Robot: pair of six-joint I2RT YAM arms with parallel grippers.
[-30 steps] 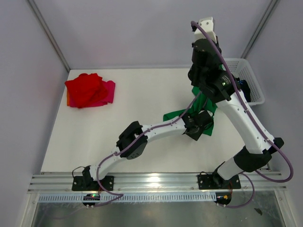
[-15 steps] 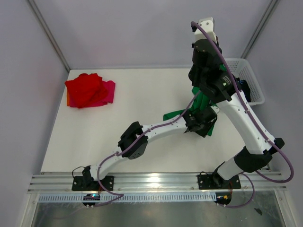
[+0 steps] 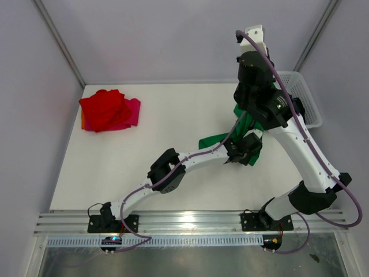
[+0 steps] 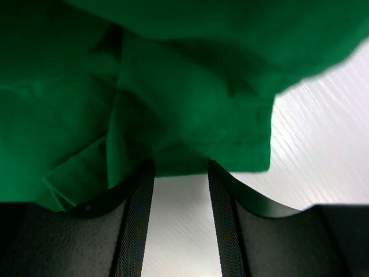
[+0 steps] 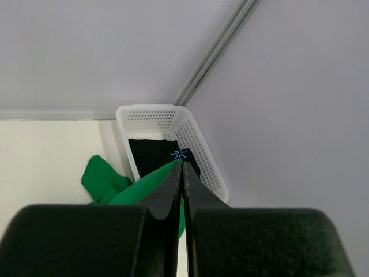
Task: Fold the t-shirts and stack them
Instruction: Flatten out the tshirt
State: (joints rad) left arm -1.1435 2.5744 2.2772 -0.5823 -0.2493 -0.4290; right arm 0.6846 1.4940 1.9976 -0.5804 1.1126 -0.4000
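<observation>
**At the right of the surface, the right tool holds up the green t-shirt and the left tool stands open at its hem**

High over the right half of the surface, the right tool is closed. Its tips are pinched tight on a fold of the green t-shirt, and the cloth hangs down from them toward the surface. Lower and nearer, the left tool is open. Its two fingers stand apart, with bare white surface showing between them. The shirt's lower edge is right at the fingertips, and both tips are in plain view.

From the top view, one part of the green t-shirt trails left of the left tool and rests on the surface.

Just beyond the hanging shirt, at the far right corner, stands a white lattice basket. A black t-shirt lies inside it, with a small blue print showing.

Well apart from all this, at the far left of the surface, the red t-shirt lies bunched. The magenta t-shirt touches it and shows along its right side.
</observation>
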